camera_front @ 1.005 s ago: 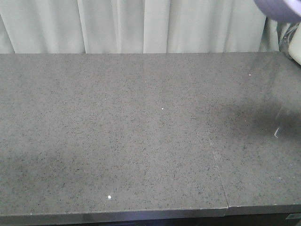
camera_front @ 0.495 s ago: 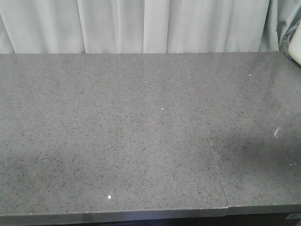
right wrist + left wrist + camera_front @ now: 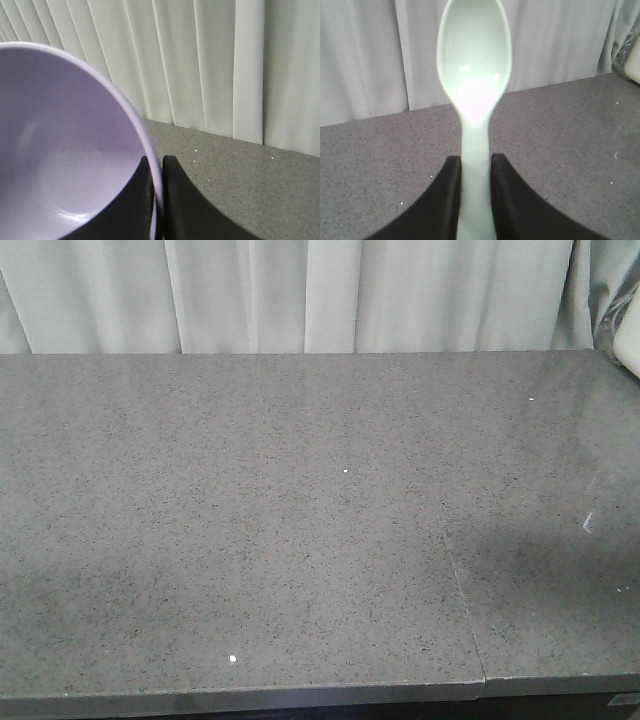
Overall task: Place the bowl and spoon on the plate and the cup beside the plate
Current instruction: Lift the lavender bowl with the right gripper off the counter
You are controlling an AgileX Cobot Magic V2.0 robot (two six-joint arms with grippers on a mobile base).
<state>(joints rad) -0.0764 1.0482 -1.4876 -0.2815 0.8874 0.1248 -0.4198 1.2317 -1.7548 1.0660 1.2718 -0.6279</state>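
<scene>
- Mint-green spoon (image 3: 475,75) is sitting in the left end effector (image 3: 476,167). The jaws are pressing on the flat handle from both sides, with the oval head pointing up and away, above the bench (image 3: 380,150).
- Lavender bowl (image 3: 60,150) is hanging in the right end effector (image 3: 156,167). The jaws are almost together and pinching the rim wall, one finger inside and one outside. Can't tell from this view how high it is riding.
- Step, my read: both arms are carrying their pieces and placing is not yet begun.
- Plate and cup are not appearing in any view, so I can't say where the targets are.
- Next move, as a judgement:
  - The plate needs locating first.
  - The bowl is going down centred on it, with the right jaws opening only once the base is seated.
  - The spoon is following onto the plate, with the left arm holding off so the two arms are not crossing.
- Risk: the rim pinch is a thin grip, so the bowl could be tilting on descent.
- Front view is showing only the grey speckled bench, a seam right of centre and the pale curtain (image 3: 300,295) behind. Neither arm nor any task thing is showing there.
- Left wrist view alone is giving the spoon grip, and right wrist view alone is giving the bowl grip. Neither is catching the other arm.
</scene>
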